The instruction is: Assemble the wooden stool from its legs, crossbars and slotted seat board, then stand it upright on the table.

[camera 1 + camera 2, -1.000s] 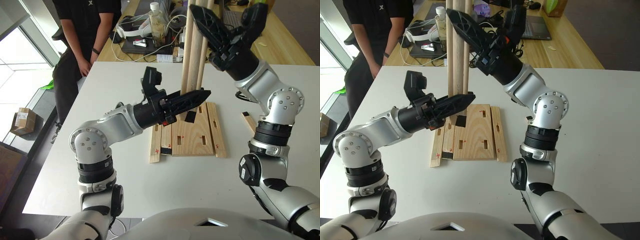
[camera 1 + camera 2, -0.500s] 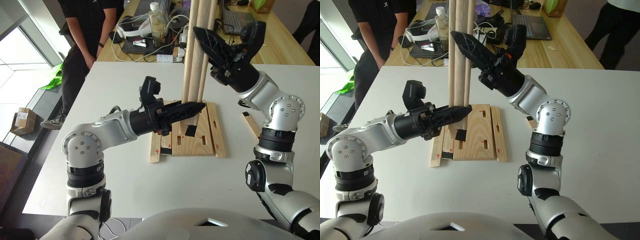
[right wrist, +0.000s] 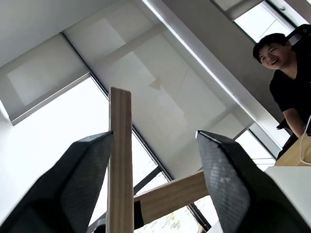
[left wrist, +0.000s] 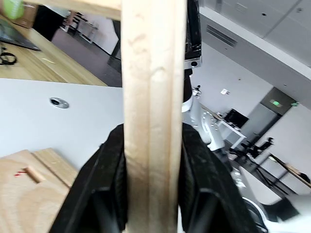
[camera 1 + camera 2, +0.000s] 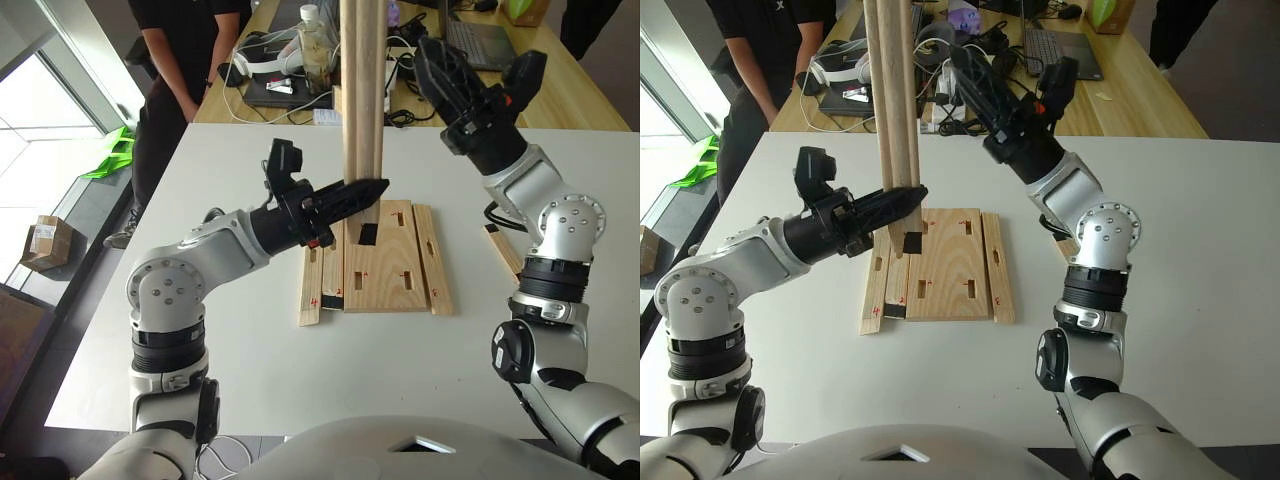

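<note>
Over the table (image 5: 230, 345), left end effector (image 5: 368, 190) clamps upright legs (image 5: 362, 100); right wrist view shows right end effector (image 3: 154, 137) wide.

An office-like lab: a wooden desk (image 5: 575, 95) with laptop (image 5: 1085, 50) and cables (image 5: 945, 100), tall windows (image 5: 25, 110) alongside.

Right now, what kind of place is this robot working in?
Probably an office or lab workroom. Behind the white table stands a long wooden desk cluttered with a laptop and a bottle, and a tall window reaches the floor on the left.
</note>
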You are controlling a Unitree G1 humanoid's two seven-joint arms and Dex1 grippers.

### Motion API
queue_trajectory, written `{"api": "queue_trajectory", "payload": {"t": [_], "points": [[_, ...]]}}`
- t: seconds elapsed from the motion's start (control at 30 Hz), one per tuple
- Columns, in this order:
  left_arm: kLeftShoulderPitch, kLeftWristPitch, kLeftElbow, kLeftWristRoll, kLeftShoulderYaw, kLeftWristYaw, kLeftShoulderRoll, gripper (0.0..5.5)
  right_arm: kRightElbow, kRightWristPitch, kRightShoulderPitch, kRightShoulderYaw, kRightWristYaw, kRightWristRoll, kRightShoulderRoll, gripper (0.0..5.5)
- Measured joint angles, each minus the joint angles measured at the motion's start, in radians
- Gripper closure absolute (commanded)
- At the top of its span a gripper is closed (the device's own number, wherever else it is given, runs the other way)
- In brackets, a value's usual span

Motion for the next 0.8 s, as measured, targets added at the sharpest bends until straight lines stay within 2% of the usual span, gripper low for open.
{"api": "queue_trajectory", "payload": {"t": [0.1, 0.17, 0.37, 0.47, 0.6, 0.7, 0.8], "points": [[-0.017, -0.089, 0.057, 0.185, -0.009, 0.091, -0.013, 4.47, 0.032, -0.054, -0.001, -0.063, -0.111, 0.001, 0.004, 2.37], [-0.037, -0.155, 0.101, 0.36, -0.04, 0.157, -0.001, 4.47, -0.002, -0.051, 0.011, -0.059, -0.141, 0.001, 0.008, 2.37], [-0.043, -0.285, 0.179, 0.93, -0.256, 0.324, 0.145, 4.47, -0.165, -0.044, 0.089, 0.0, -0.248, -0.001, 0.076, 2.37], [-0.068, -0.301, 0.22, 1.302, -0.423, 0.444, 0.217, 4.47, -0.276, -0.047, 0.135, 0.074, -0.344, -0.023, 0.154, 2.37], [-0.126, -0.295, 0.265, 1.738, -0.605, 0.561, 0.256, 4.47, -0.341, -0.055, 0.139, 0.161, -0.488, -0.029, 0.243, 2.37], [-0.183, -0.295, 0.259, 2.028, -0.676, 0.623, 0.264, 4.47, -0.35, -0.077, 0.139, 0.187, -0.63, 0.003, 0.245, 2.37], [-0.232, -0.309, 0.231, 2.207, -0.699, 0.645, 0.247, 4.47, -0.344, -0.116, 0.139, 0.203, -0.726, 0.067, 0.245, 2.37]]}}
